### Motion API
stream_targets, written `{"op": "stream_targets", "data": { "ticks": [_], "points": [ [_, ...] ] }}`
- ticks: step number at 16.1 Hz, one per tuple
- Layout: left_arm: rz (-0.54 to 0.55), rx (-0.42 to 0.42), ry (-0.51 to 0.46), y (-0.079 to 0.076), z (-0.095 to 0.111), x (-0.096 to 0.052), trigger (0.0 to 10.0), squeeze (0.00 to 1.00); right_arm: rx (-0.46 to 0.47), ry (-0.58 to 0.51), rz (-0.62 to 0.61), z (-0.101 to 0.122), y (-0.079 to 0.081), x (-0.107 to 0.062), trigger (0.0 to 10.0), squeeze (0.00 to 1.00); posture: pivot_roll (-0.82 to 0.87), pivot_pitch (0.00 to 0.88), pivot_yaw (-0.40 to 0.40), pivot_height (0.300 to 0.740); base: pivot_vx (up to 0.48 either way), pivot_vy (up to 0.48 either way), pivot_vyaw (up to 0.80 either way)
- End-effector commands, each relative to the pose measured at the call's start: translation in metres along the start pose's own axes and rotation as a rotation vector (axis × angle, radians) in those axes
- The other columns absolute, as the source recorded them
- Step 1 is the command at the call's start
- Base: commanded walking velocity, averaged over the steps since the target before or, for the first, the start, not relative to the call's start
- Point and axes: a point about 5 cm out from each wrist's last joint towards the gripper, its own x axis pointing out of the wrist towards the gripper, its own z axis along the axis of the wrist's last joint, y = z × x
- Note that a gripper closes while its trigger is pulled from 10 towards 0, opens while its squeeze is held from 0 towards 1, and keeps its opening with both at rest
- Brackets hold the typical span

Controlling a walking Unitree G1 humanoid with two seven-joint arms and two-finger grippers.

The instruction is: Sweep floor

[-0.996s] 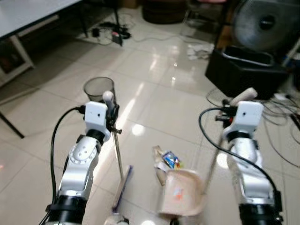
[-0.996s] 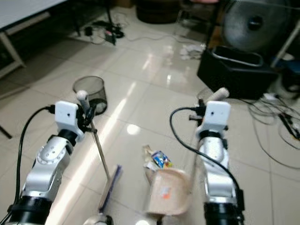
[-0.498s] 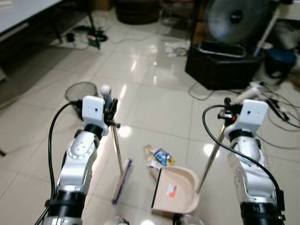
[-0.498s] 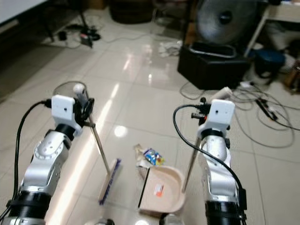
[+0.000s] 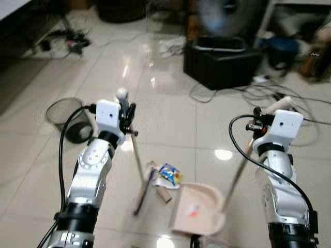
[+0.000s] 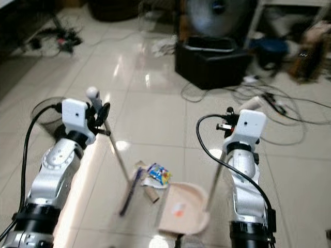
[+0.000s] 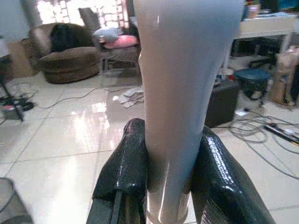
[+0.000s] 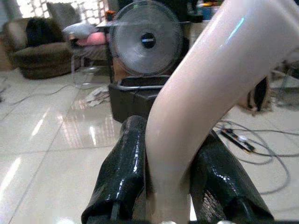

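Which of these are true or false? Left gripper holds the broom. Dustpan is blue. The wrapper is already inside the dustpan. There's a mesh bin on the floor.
1. The left gripper holds the broom: true, its fingers pinch the handle.
2. The dustpan is blue: false, it is pale pinkish beige.
3. The colourful wrapper lies inside the dustpan: false, it lies on the floor between broom head and dustpan.
4. A black mesh bin stands on the floor: true.

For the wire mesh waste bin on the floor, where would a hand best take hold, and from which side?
Grip the round black wire mesh waste bin by its open top rim, coming from above. It stands upright on the tiled floor to the robot's left, mouth up, so one finger can slip inside the thin wall and one outside.
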Motion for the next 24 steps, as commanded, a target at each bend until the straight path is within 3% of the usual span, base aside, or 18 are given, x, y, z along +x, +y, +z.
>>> {"op": "stream_targets", "data": {
  "ticks": [1,6,12,16,24],
  "points": [
    [0.023,0.038,-0.011,0.009,0.004,-0.001,10.0,0.0,0.036,-0.056,0.023,0.013,0.008,0.003,10.0,0.0,-0.01,0.101,0.054,0.74,0.319,0.0,0.0],
    [0.038,0.032,-0.021,0.012,0.004,0.0,10.0,0.0,0.028,-0.068,0.031,0.017,0.008,0.006,10.0,0.0,-0.01,0.105,0.045,0.74,0.315,0.0,0.0],
    [0.014,0.038,-0.006,0.011,0.001,-0.002,10.0,0.0,0.059,-0.056,0.037,0.012,0.011,-0.001,10.0,0.0,-0.01,0.105,0.057,0.74,0.314,0.0,0.0],
    [-0.001,0.028,-0.013,0.009,0.0,-0.002,10.0,0.0,0.046,-0.058,0.03,0.011,0.008,-0.005,10.0,0.0,-0.02,0.094,0.056,0.74,0.331,0.0,-0.51],
    [-0.019,0.063,-0.002,0.01,-0.005,-0.004,10.0,0.0,0.018,-0.083,0.019,0.012,0.002,-0.005,10.0,0.0,-0.02,0.083,0.072,0.74,0.0,0.0,0.0]
  ]
}}
